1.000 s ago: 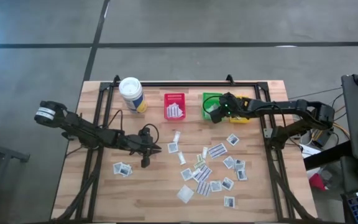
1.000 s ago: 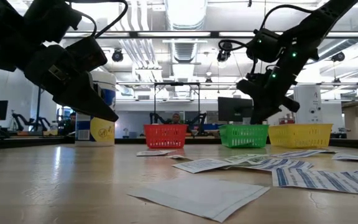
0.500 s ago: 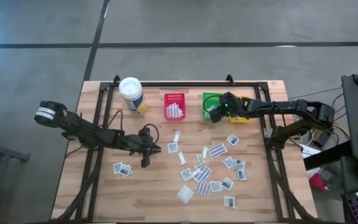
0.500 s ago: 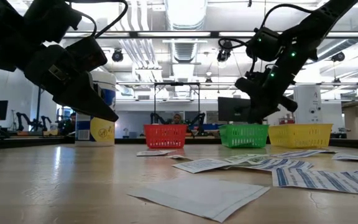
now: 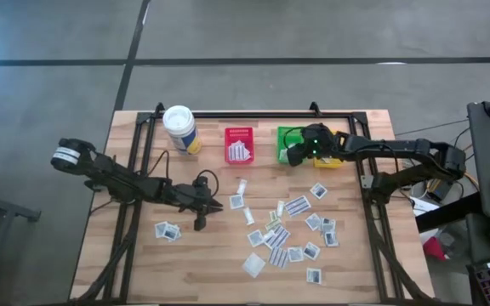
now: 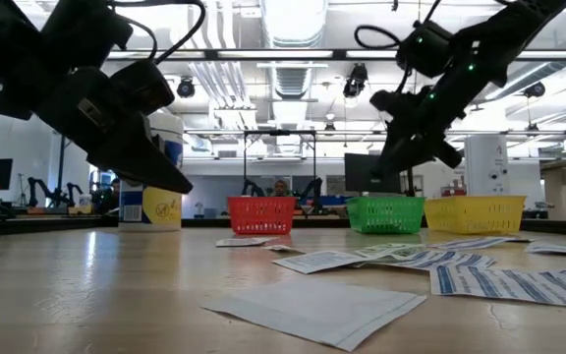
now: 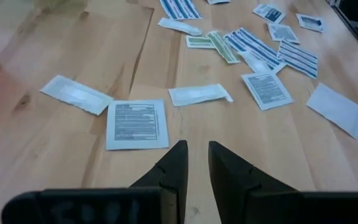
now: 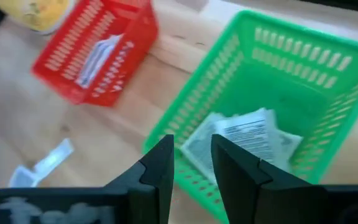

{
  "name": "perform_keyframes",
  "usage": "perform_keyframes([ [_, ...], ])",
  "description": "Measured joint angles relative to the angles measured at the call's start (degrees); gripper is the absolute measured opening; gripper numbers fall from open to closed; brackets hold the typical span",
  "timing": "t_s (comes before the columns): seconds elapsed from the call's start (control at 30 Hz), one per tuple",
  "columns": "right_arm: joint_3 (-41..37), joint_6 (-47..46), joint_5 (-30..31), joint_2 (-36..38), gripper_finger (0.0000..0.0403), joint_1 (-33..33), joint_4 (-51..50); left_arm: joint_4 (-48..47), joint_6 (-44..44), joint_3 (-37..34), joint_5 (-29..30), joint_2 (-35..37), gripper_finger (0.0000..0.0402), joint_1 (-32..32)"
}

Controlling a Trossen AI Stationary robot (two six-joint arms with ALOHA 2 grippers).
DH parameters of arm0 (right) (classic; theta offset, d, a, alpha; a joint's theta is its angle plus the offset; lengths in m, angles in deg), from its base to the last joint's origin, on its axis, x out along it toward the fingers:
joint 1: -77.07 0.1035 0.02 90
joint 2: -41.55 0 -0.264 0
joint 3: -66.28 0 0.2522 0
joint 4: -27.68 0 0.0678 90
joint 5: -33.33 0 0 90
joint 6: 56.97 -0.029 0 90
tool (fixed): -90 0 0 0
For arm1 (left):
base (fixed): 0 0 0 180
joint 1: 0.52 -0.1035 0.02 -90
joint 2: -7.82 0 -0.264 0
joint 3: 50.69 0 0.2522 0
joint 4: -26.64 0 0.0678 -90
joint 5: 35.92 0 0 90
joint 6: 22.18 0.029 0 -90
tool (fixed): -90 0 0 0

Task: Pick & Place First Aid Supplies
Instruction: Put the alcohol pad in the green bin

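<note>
While the right gripper (image 5: 294,153) hangs over the green plastic mesh bin (image 5: 284,134) at the far side of the light wooden tabletop (image 5: 134,263), its fingers (image 8: 157,171) stand a little apart with nothing between them; white paper packets (image 8: 247,137) lie in that bin directly beyond the fingertips. Left gripper (image 5: 201,214) sits low over the tabletop on the left-centre, fingers (image 7: 176,165) parted by a narrow gap, nothing pinched; a square white printed packet (image 7: 137,124) lies just beside its tips, with two plain white oblong packets (image 7: 76,94) and (image 7: 199,94) near that.

Most of the small flat white first aid packets (image 5: 283,234), several with dark-blue stripes, lie scattered over the middle and right of the tabletop, some overlapping. One pair of packets (image 5: 167,230) lies apart on the left, near the left gripper. Red plastic mesh bin (image 5: 239,145) stands left of the green one and holds white packets; yellow plastic mesh bin (image 6: 475,213) stands to the right of the green one, mostly hidden under the right arm in the high view. White cylindrical canister with yellow label (image 5: 179,128) stands upright at the far left of the bin row.
</note>
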Motion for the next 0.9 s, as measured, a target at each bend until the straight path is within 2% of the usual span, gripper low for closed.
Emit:
perform_keyframes([
  [0.37, 0.0, -5.7, 0.1, 0.0, 0.0078, 13.0, 3.2, 6.3, 0.0, 2.3, 0.4, -9.4, 0.0064, 0.0],
  [0.63, 0.0, -5.9, 4.7, -0.3, 0.0063, 21.5, 10.5, 6.7, 1.3, 4.5, 1.7, -14.1, 0.0064, 0.0],
  [0.9, 0.0, -6.1, 10.2, -0.6, 0.006, 26.7, 13.4, 6.7, 2.0, 4.6, 9.9, -14.4, 0.0064, -0.9],
])
